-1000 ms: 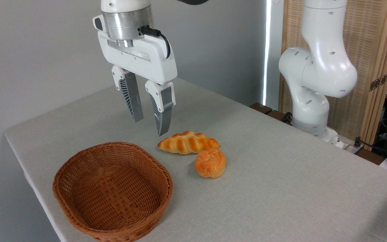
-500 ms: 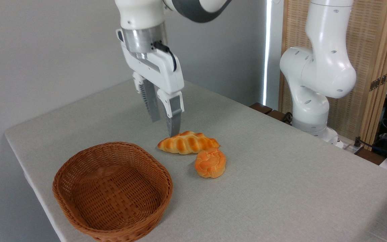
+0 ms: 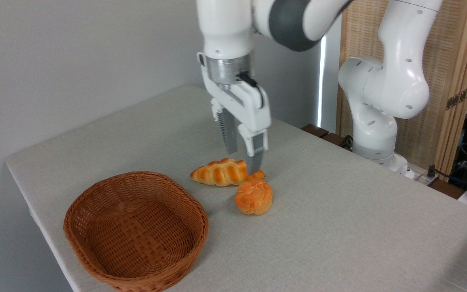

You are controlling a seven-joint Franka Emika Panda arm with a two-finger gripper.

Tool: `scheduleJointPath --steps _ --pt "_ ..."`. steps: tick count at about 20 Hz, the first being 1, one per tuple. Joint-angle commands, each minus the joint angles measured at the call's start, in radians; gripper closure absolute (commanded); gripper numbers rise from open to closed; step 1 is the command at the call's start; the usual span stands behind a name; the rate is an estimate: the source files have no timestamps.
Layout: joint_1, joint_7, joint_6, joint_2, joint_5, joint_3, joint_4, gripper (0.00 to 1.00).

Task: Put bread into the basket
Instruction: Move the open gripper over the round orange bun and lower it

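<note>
The pincer (image 3: 243, 160) has a glossy white plastic shell under a ring of brushed metal, and its fingers (image 3: 255, 160) are matt grey, ribbed on the inner faces. Just below it, the bread (image 3: 253, 196) looks smooth with a slight sheen on its swirled orange crust; the braided loaf (image 3: 221, 172) beside its tips is shinier and golden. Well to its lower left, the basket (image 3: 136, 231) is rough brown woven wicker. The bench (image 3: 339, 227) is covered in matt, finely textured grey cloth.
</note>
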Motion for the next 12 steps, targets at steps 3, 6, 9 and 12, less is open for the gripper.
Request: scheduleJointPath --steps 3,6,9,12 --pt "-0.112 0.015 0.034 -0.058 0.085 0.155 -0.076 0.00" --pt "-0.113 0.015 0.036 -0.049 0.085 0.155 -0.092 0.00" --pt "-0.119 0.015 0.045 -0.048 0.086 0.155 -0.110 0.00" --pt "-0.119 0.015 0.123 -0.048 0.086 0.155 -0.144 0.00"
